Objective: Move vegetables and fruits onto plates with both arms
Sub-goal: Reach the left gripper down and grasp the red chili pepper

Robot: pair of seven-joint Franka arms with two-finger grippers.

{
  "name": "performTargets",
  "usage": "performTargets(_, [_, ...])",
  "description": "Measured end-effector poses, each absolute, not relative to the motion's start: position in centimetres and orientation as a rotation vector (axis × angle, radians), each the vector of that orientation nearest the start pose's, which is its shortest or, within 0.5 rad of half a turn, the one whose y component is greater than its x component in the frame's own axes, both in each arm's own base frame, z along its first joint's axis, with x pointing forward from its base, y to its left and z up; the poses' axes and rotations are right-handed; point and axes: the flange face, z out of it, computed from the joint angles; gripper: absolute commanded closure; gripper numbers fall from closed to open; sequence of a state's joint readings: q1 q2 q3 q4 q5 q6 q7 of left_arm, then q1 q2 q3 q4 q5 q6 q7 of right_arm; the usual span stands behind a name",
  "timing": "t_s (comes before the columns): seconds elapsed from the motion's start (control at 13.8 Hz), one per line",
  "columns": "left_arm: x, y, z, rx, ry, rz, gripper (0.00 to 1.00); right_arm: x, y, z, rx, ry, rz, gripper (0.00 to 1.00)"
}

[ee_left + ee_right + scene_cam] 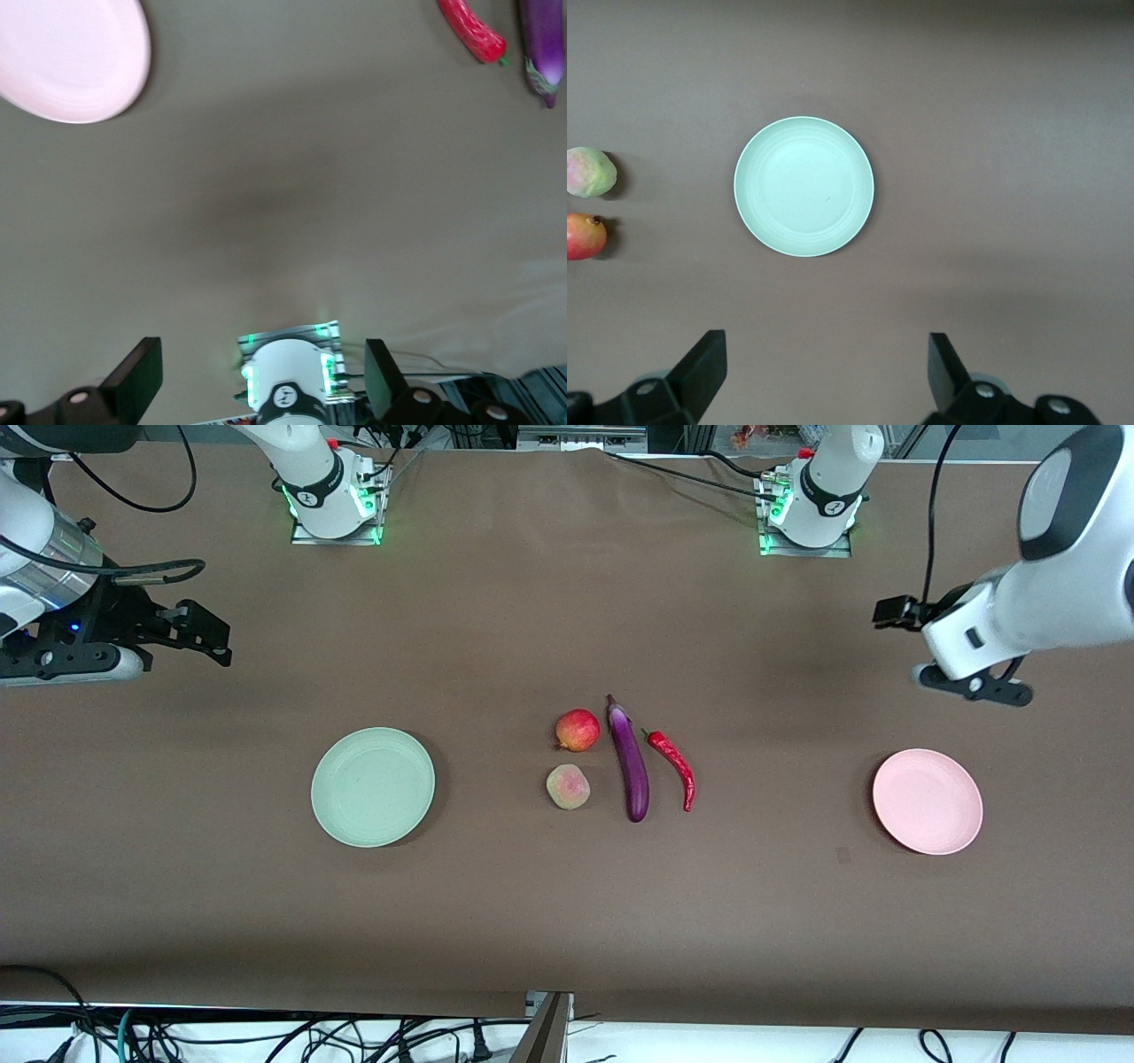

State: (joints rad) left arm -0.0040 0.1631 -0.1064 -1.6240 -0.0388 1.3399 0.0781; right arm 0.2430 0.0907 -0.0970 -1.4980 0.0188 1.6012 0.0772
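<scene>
Both of my jaws stand wide and hold nothing: my left gripper (pixel 257 376) hangs over bare table near the pink plate (pixel 928 801), my right gripper (pixel 824 376) over the table by the mint plate (pixel 373 786). Between the plates lie a red fruit (pixel 578 730), fuzzy peach (pixel 568 786), glossy purple eggplant (pixel 630 763) and curved red chili (pixel 676 766). My left wrist view shows an arm's base (pixel 288 390); I can read no writing anywhere.
</scene>
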Motion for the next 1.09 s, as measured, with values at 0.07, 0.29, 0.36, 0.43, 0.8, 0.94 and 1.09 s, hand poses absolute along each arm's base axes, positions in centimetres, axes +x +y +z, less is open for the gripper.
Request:
performTargets(0.07, [56.5, -6.6, 47.7, -3.124, 0.267, 0.711, 0.00, 57.9, 9.0, 61.0, -3.128, -0.108, -0.018, 0.00])
performTargets(0.29, [59.6, -8.8, 42.4, -3.169, 0.114, 0.634, 0.00, 57.9, 9.0, 61.0, -3.128, -0.107, -0.018, 0.00])
performTargets(0.36, [60.2, -10.2, 40.9, -3.166, 0.061, 0.611, 0.00, 57.9, 9.0, 61.0, -3.128, -0.107, -0.018, 0.00])
performTargets(0.43, [60.7, -11.9, 39.4, -3.163, 0.007, 0.582, 0.00, 57.9, 9.0, 61.0, -3.128, -0.107, -0.018, 0.00])
performTargets(0.8, [62.1, -20.6, 31.0, -3.166, -0.207, 0.420, 0.00, 57.9, 8.9, 61.0, -3.129, -0.107, -0.017, 0.00])
performTargets(0.94, [62.4, -21.8, 27.1, -3.185, -0.295, 0.339, 0.00, 57.9, 8.9, 61.0, -3.129, -0.106, -0.017, 0.00])
performTargets(1.09, [61.6, -23.2, 24.0, -3.178, -0.411, 0.302, 0.00, 57.9, 8.9, 61.0, -3.128, -0.106, -0.021, 0.00])
